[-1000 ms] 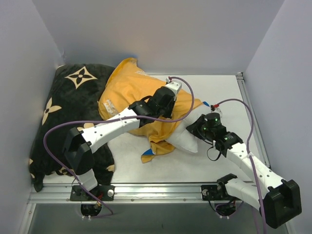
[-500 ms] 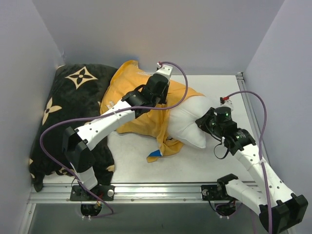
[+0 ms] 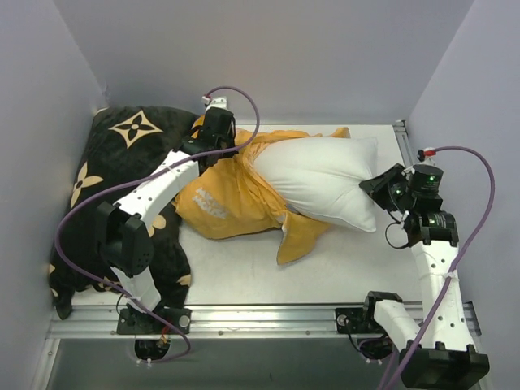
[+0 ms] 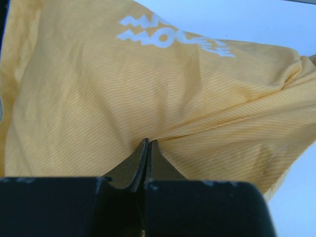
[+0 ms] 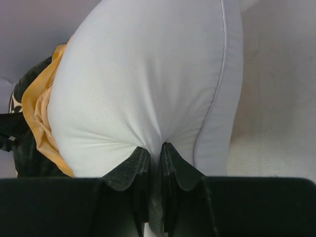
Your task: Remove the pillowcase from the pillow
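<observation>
The white pillow [image 3: 325, 180] lies mostly bare at the middle right of the table, its left end still inside the orange-yellow pillowcase [image 3: 227, 195]. My right gripper [image 3: 385, 187] is shut on a pinch of the pillow's right end, seen close in the right wrist view [image 5: 148, 89]. My left gripper [image 3: 213, 150] is shut on the pillowcase at its far left; the left wrist view shows its fabric [image 4: 148, 94] with white lettering, bunched at my closed fingertips [image 4: 143, 148]. The blue printed face is hidden.
A large black cushion [image 3: 106, 179] with beige flower motifs fills the left side, under the left arm. Walls close in the back and both sides. A metal rail [image 3: 260, 313] runs along the near edge.
My right gripper has pulled the pillow to the right and back, baring most of it. My left gripper has drawn the pillowcase left toward the black cushion.
</observation>
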You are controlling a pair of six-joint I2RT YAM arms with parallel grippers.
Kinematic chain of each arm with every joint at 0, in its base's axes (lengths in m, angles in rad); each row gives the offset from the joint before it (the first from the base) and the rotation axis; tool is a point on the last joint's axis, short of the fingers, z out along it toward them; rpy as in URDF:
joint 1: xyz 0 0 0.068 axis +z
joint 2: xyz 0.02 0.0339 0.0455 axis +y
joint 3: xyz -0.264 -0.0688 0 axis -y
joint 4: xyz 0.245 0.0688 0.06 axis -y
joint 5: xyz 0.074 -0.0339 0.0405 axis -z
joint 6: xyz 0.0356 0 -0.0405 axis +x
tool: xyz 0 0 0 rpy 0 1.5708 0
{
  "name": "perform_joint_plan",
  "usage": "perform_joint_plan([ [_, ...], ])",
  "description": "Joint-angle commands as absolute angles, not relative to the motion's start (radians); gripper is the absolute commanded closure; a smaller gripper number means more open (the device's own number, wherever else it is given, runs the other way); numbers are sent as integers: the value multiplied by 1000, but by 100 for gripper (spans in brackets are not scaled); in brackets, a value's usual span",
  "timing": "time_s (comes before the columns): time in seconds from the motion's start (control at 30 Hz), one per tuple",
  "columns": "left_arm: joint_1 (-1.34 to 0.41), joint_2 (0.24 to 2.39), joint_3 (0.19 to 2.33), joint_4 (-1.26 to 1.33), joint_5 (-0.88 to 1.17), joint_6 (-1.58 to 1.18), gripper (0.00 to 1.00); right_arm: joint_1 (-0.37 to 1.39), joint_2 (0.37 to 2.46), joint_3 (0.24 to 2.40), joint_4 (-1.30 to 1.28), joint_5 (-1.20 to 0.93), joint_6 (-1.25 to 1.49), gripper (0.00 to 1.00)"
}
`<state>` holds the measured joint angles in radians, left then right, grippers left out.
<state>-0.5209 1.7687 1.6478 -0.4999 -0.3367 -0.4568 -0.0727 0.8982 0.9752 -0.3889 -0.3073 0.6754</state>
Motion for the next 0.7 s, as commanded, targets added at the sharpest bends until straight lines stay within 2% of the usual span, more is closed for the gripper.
perform_joint_plan([
  [0.0, -347, 1732, 1585, -537, -473, -501, 100, -172, 879, 1014, -442, -271, 656, 100],
  [0.2, -472, 1740, 1474, -505, -407, -540, 100, -134, 914, 887, -376, -290, 651, 100],
  [0.23, -495, 1741, 1435, -496, -405, -548, 100, -120, 914, 878, -380, -252, 631, 94],
  [0.3, -552, 1738, 1404, -476, -400, -574, 100, -57, 890, 868, -393, -184, 612, 73],
  [0.33, -566, 1727, 1381, -466, -396, -583, 100, -32, 881, 876, -415, -152, 604, 53],
  [0.43, -601, 1685, 1281, -414, -368, -607, 100, 92, 865, 942, -483, -17, 572, 31],
  [0.53, -629, 1637, 1191, -371, -341, -623, 100, 181, 874, 1015, -515, 87, 557, 19],
  [0.67, -667, 1600, 1111, -339, -334, -626, 100, 280, 1010, 1152, -541, 149, 514, 12],
])
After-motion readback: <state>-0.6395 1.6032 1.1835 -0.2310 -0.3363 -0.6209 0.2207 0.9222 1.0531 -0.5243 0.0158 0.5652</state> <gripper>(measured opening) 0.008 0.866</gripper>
